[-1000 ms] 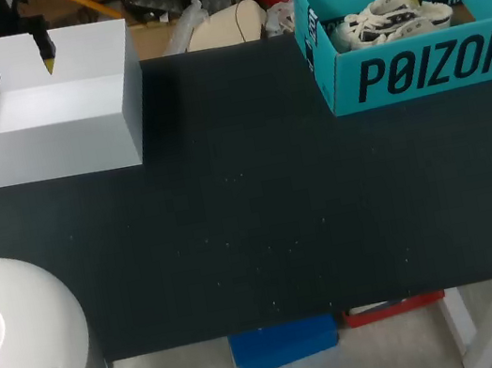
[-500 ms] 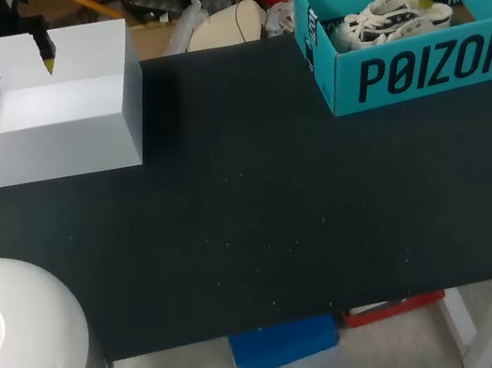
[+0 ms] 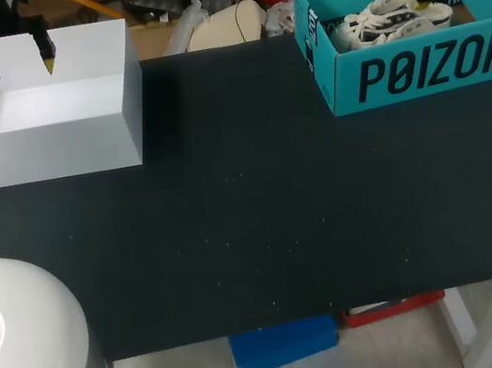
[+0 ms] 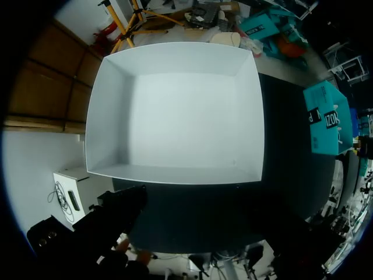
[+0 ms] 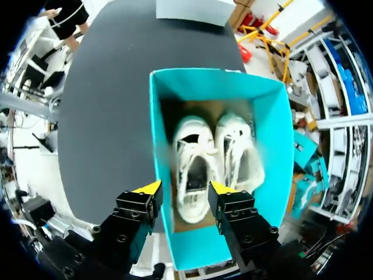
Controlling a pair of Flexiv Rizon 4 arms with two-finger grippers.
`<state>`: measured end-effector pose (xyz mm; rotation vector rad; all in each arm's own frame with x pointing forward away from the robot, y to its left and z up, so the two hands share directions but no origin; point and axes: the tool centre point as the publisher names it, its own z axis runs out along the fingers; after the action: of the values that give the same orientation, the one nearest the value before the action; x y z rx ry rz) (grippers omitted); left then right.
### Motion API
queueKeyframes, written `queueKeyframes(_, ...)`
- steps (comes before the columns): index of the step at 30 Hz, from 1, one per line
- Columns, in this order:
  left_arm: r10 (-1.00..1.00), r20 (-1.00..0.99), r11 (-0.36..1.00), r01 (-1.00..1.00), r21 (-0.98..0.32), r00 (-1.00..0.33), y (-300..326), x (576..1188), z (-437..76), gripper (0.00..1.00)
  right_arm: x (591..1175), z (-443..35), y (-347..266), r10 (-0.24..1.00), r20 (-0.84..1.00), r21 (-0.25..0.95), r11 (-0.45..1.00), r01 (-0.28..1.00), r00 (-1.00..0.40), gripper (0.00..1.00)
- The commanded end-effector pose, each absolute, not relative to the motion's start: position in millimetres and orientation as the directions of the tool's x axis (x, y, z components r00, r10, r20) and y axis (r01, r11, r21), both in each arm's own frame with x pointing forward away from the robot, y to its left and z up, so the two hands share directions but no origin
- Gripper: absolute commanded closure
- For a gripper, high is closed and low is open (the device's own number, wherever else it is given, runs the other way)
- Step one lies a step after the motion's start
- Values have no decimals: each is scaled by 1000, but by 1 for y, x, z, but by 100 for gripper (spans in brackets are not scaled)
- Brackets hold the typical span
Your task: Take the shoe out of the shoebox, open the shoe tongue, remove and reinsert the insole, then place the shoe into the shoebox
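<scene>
Jaws of the right gripper (image 5: 184, 189) are about half open and closing, with nothing held between them. In the right wrist view one yellow tip sits over the wall of the shoebox (image 5: 198, 249) on the table side. The other sits over the heel end of the shoes (image 5: 195, 160). One shoe shows in the gap ahead of the fingers. Whether a tip touches it cannot be told.

The left gripper (image 3: 15, 64) is wide open, and its two yellow tips hang over the far part of the white box (image 3: 40, 153). They grip nothing, and in the left wrist view that box lies open-topped straight ahead.

From the head view, the dark table (image 3: 253, 221) stretches bare across the near and middle ground. At its far left corner stands the white box, and at its far right corner the teal shoebox, well apart from it. Two white shoes with dark trim lie side by side inside the shoebox, soles down and openings up. Their toes point away from the right gripper, and the right arm comes down over them from the far right.
</scene>
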<state>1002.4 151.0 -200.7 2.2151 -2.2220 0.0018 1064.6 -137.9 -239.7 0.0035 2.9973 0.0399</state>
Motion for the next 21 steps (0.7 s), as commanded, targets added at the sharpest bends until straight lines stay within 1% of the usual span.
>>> queueKeyframes(1, -1000, 1, 1, -1000, 3, -1, 150, 1002, -200, 0, 1093, -267, -140, -129, -84, 29, 991, -132, -988, 53)
queueKeyframes(4, -1000, 1, 1, -1000, 3, -1, 150, 1002, -200, 0, 1101, -281, -144, -147, -75, 30, 988, -150, -986, 55)
queueKeyframes(6, -1000, 1, 1, -1000, 3, -1, 150, 1002, -200, 0, 1105, -290, -147, -155, -66, 31, 987, -158, -986, 60)
queueKeyframes(11, -1000, 1, 1, -1000, 3, -1, 150, 1002, -200, 0, 1118, -308, -159, -149, -60, 21, 988, -150, -987, 56)
queueKeyframes(21, -1000, 1, 1, -1000, 3, -1, 150, 1002, -200, 0, 1137, -340, -176, -99, -59, -9, 995, -99, -993, 61)
